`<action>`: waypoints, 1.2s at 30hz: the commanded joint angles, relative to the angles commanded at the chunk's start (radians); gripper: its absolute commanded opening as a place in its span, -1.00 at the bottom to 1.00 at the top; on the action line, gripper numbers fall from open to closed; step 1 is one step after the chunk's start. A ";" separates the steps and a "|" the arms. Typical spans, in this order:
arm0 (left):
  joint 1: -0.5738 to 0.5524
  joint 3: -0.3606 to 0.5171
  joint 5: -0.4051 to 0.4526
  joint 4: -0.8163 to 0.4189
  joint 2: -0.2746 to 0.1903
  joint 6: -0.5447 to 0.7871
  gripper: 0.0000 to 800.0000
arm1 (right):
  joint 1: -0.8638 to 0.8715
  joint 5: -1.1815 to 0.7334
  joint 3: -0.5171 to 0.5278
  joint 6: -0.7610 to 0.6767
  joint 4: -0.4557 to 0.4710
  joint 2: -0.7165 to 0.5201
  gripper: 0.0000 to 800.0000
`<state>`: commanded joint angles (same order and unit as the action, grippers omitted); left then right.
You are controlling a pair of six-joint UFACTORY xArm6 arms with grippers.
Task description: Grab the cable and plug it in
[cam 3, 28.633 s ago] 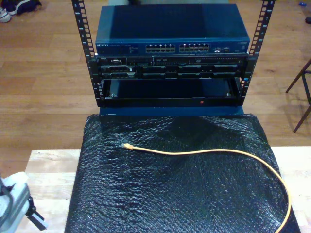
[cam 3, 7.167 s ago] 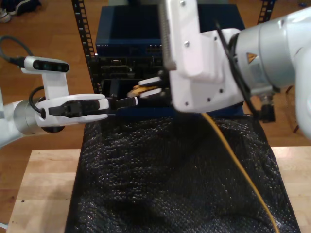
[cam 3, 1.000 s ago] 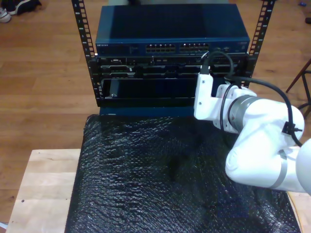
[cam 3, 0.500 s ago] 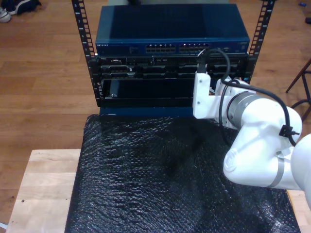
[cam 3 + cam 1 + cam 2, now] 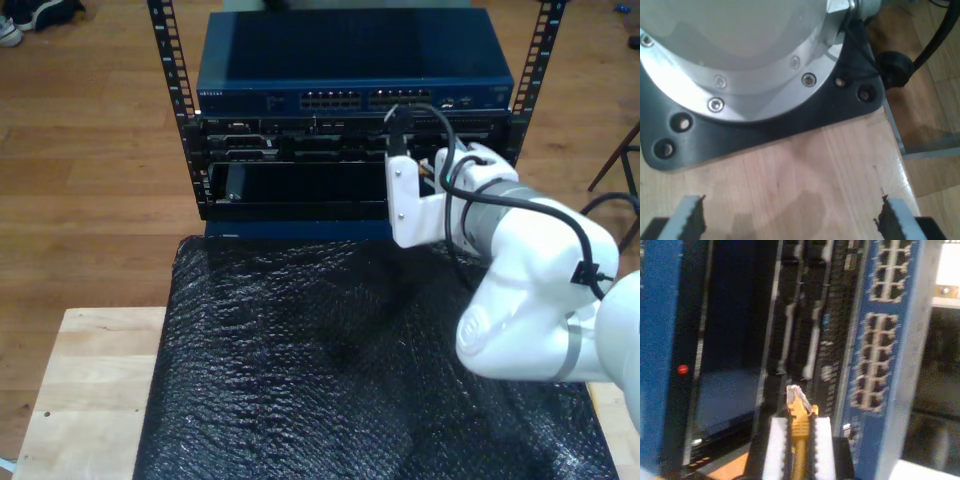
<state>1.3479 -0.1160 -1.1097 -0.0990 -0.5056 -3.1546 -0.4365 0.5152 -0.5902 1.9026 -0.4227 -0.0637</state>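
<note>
Our second gripper [image 5: 799,440] has its fingers [image 5: 776,445] pinched on the cable [image 5: 799,427], clear plug tip pointing at the blue switch [image 5: 880,340] in the rack [image 5: 180,110] (just short of the ports). Our first gripper [image 5: 790,220] hangs fingers wide over bare tabletop [image 5: 815,170].

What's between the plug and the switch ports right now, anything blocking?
Nothing visible. My second gripper is shut on the cable, and its plug points at the rack in open air. The switch ports lie off to one side of it with a clear gap, though this view is blurred.
</note>
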 joint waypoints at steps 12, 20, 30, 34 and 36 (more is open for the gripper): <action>0.000 0.002 0.000 0.000 0.000 0.000 1.00 | -0.009 0.005 -0.074 0.000 0.000 0.069 -1.00; 0.000 0.000 0.000 0.000 0.000 0.000 1.00 | -0.026 0.163 -0.077 -0.008 -0.002 0.130 -1.00; 0.000 0.002 0.000 0.000 0.000 0.000 1.00 | -0.018 0.187 -0.180 -0.012 -0.003 0.232 -1.00; 0.000 0.000 0.000 0.000 0.000 0.000 1.00 | -0.015 0.190 -0.210 -0.012 -0.003 0.269 -1.00; 0.000 0.000 0.000 0.000 0.000 0.000 1.00 | -0.008 0.195 -0.215 -0.012 -0.003 0.270 -1.00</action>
<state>1.3479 -0.1160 -1.1097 -0.0990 -0.5056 -3.1546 -0.4442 0.7100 -0.8050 1.8903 -0.4258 0.2064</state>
